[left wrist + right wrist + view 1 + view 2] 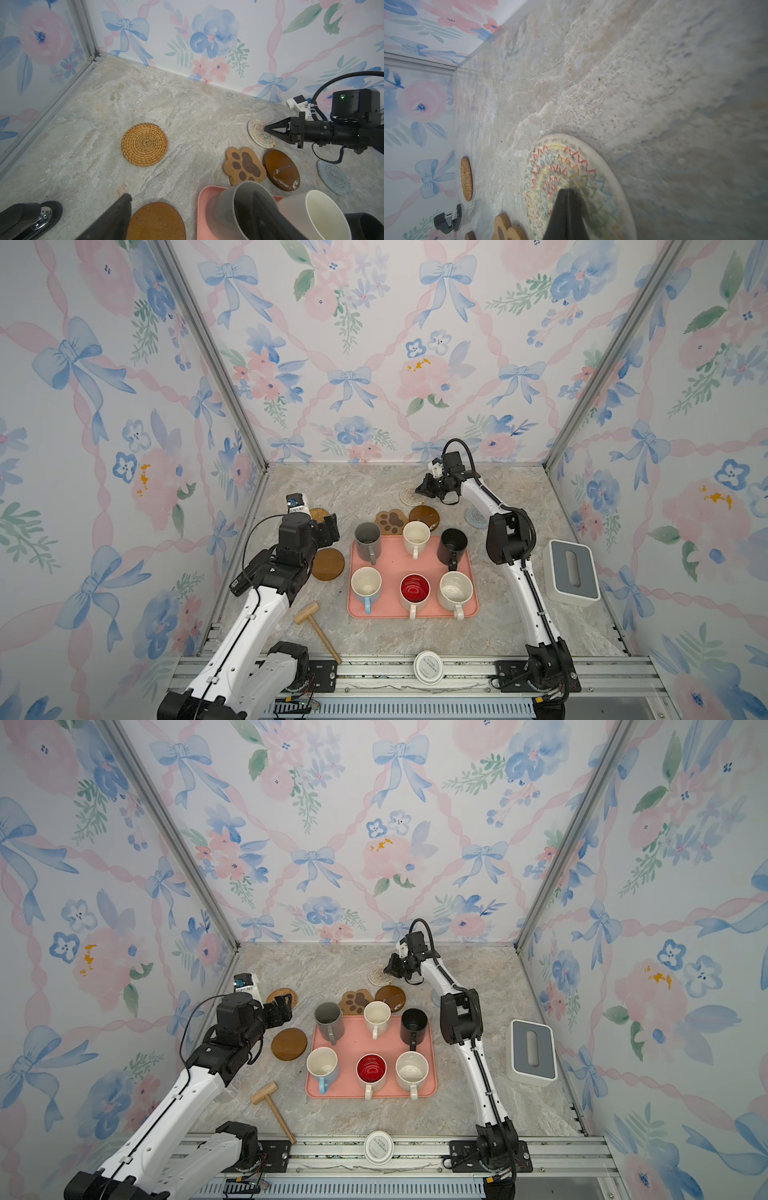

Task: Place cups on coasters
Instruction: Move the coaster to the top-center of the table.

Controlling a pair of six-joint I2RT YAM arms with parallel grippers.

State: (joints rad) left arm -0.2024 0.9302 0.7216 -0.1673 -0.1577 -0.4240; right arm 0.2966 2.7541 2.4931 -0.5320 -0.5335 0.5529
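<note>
Mugs (414, 591), six ceramic ones, stand on the big pink tray (395, 562), low middle in both top views. Left wrist view: left gripper (192, 195) gapes empty by the tall grey mug (228, 205), lower right. Right wrist view: right gripper (566, 192), pinched shut, sits over the round cream woven coaster (571, 158), bottom middle. Likely coaster tidying; next, grab a mug.

The right arm (509, 539) covers part of the grey-blue woven coaster (473, 516), two o'clock of the pink tray (391, 564).

Six mugs (368, 540), six coasters (390, 521), one tray (395, 565)
</note>
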